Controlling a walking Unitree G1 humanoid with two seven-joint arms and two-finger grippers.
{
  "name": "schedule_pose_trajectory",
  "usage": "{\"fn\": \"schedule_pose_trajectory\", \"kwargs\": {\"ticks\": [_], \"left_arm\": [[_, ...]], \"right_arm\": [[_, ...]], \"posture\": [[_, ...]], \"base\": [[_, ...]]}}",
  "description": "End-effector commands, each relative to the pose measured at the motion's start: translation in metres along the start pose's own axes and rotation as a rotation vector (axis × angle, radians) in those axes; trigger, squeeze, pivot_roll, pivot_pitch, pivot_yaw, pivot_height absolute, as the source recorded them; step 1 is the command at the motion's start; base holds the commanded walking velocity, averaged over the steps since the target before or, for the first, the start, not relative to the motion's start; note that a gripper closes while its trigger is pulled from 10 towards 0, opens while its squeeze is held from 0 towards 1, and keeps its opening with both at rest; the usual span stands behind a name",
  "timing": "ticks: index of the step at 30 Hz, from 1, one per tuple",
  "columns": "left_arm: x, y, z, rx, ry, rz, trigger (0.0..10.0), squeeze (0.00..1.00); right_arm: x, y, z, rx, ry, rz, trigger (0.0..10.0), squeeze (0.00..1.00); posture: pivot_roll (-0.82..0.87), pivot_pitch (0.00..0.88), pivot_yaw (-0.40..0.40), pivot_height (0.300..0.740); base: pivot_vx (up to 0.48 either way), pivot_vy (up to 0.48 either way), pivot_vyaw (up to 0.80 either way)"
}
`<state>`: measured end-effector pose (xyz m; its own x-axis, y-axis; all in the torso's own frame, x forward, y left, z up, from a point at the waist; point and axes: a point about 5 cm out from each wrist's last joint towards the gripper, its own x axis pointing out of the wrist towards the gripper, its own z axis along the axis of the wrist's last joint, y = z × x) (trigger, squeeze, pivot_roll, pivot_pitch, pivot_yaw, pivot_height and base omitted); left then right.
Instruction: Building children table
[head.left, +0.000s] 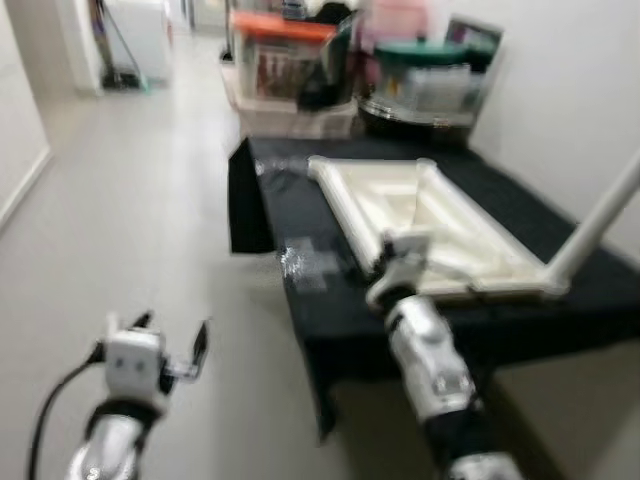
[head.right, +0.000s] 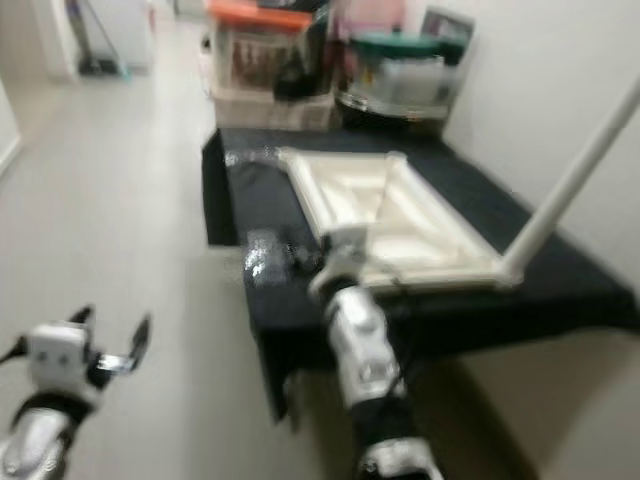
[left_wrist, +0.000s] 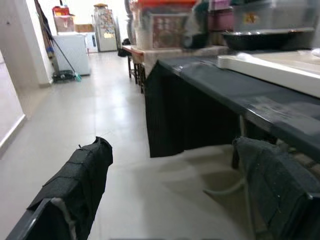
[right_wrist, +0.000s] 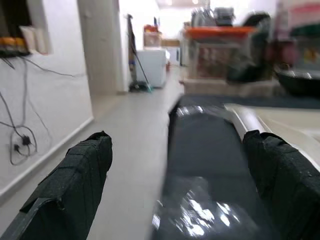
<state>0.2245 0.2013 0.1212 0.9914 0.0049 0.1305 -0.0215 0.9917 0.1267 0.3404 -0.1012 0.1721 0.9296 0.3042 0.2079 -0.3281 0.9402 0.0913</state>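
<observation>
The white table top lies upside down on the black-covered bench, with one white leg standing up at its near right corner. The right gripper is released and hovers above the bench's near left edge, beside the table top. The left gripper is released too, over the floor on the left. Storage boxes stand at the far end.

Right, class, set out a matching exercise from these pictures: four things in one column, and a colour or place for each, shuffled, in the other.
Things:
1. table top
2. table leg
3. cloth
4. left gripper

Descriptions:
A. black, draped over the bench
B. sticking up from the near right corner
C. open above the bare floor
D. cream, lying upside down

Pairs: 1-D, 2-B, 3-A, 4-C
</observation>
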Motion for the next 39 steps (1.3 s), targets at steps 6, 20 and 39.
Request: {"fn": "schedule_pose_trajectory", "kwargs": {"ticks": [6, 20, 39], "left_arm": [[0.004, -0.005, 0.002, -0.007, -0.023, 0.004, 10.0, 0.0], [0.01, 0.005, 0.008, 0.002, -0.062, 0.104, 10.0, 0.0], [0.014, 0.001, 0.005, 0.007, -0.047, 0.088, 10.0, 0.0]], "right_arm": [[-0.004, -0.002, -0.003, -0.017, 0.017, 0.008, 10.0, 0.0], [-0.001, 0.012, -0.006, -0.015, 0.041, 0.084, 10.0, 0.0], [0.001, 0.006, -0.011, 0.004, 0.078, 0.026, 10.0, 0.0]], "posture": [[0.09, 0.0, -0.113, 0.74], [0.1, 0.0, -0.121, 0.74], [0.1, 0.0, -0.117, 0.74]], "base": [[0.0, 0.4, 0.09], [0.194, 0.0, 0.5], [0.423, 0.0, 0.0]]}}
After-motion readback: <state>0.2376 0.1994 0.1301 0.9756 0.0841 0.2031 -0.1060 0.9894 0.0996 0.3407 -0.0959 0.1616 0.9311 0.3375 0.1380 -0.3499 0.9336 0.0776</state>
